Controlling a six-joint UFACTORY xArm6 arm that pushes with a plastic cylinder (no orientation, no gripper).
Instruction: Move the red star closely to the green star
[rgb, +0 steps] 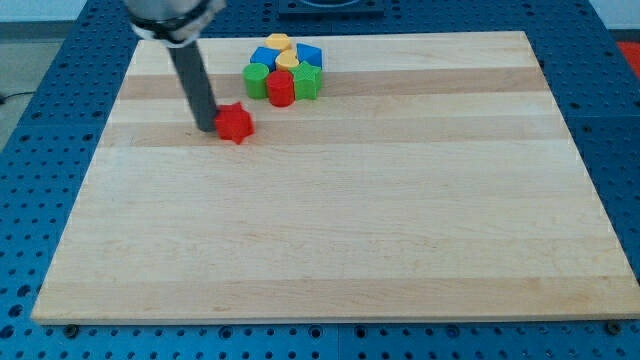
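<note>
The red star (236, 123) lies on the wooden board (330, 230) at the view's upper left. My tip (206, 129) stands just to the star's left, touching or nearly touching it. The green star (308, 82) sits at the right of a tight cluster near the view's top, to the upper right of the red star. The red star and the cluster are apart.
The cluster also holds a red cylinder (281, 88), a green block (258, 80), a blue block (266, 57), another blue block (309, 56) and two yellow blocks (279, 43) (288, 61). Blue perforated table surrounds the board.
</note>
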